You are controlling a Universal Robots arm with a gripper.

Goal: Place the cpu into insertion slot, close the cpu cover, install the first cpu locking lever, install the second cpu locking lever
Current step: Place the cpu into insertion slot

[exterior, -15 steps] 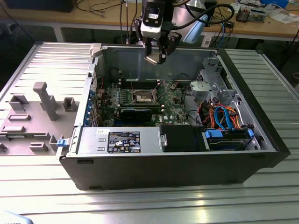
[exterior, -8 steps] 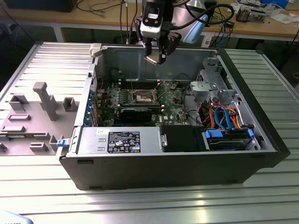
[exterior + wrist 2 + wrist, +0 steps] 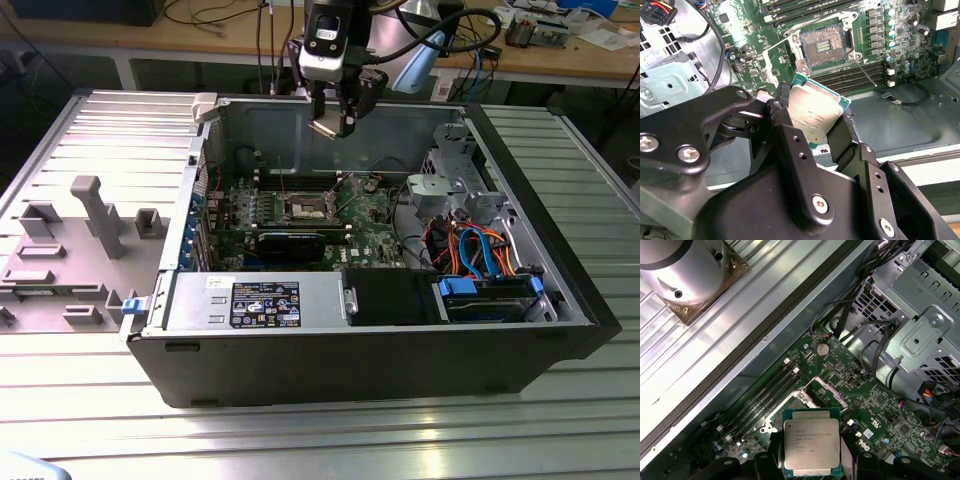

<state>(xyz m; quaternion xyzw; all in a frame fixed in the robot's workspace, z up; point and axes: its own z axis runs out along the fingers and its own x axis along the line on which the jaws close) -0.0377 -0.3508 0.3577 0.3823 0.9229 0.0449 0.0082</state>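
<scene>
Hanging over the far wall of the open case (image 3: 350,350), the gripper (image 3: 332,124) sits at 12 o'clock from the slot (image 3: 305,208) in the exterior view, well clear of the green board (image 3: 378,232). A pale square, the cpu (image 3: 329,128), shows at its tip. Drive cage (image 3: 450,190) at 3 o'clock of the slot. Grey fixture tray (image 3: 60,250) at 9 o'clock of the case, on the ribbed table (image 3: 320,440).

Second wrist view: the black fingers (image 3: 790,137) are closed narrowly on two opposite edges of the cpu (image 3: 816,111), metal top towards the camera, chip tilted. Slot (image 3: 822,45) lies beyond it, apart, its dark contact field bare. A thin wire lever (image 3: 867,75) angles away from the slot's corner across the memory slots (image 3: 855,75).

First wrist view: cpu (image 3: 811,447) held flat-on to the camera, a finger pressing each side edge. Slot (image 3: 821,390) just beyond the chip's far edge, lower down on the board, not touching. Memory slots (image 3: 765,395) run alongside the slot; coin cell (image 3: 823,347) further on; drive cage (image 3: 925,325) well off to one side.
</scene>
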